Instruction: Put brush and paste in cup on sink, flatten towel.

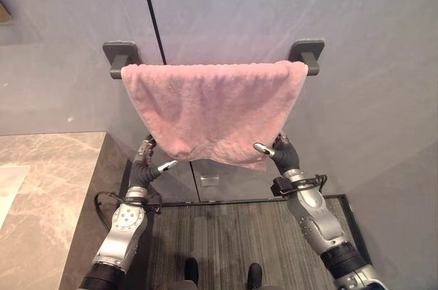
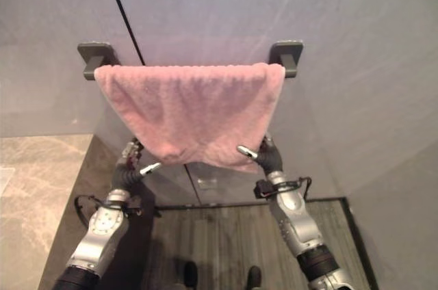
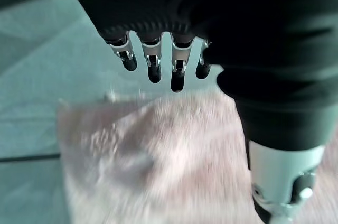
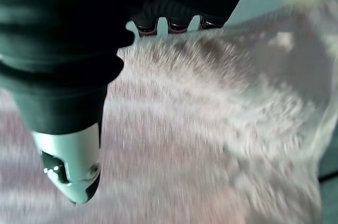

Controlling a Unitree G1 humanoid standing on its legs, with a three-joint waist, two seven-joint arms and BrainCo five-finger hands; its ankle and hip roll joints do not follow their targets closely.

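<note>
A pink towel (image 1: 212,109) hangs over a wall rail (image 1: 120,54). Left robot hand (image 1: 146,165) hovers relaxed below its lower edge; right robot hand's (image 1: 283,153) fingers are partly hidden behind the towel, so I cannot tell their state.

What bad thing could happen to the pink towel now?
The pink towel just drapes over the rail, and both the left hand and right hand are at its bottom edge. A hard downward tug could slide it off onto the floor. Its lower edge hangs uneven, so pulling one side might bunch it instead of flattening it.

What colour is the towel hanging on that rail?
Pink, a plain soft pink towel; clearest in the left eye view.
</note>
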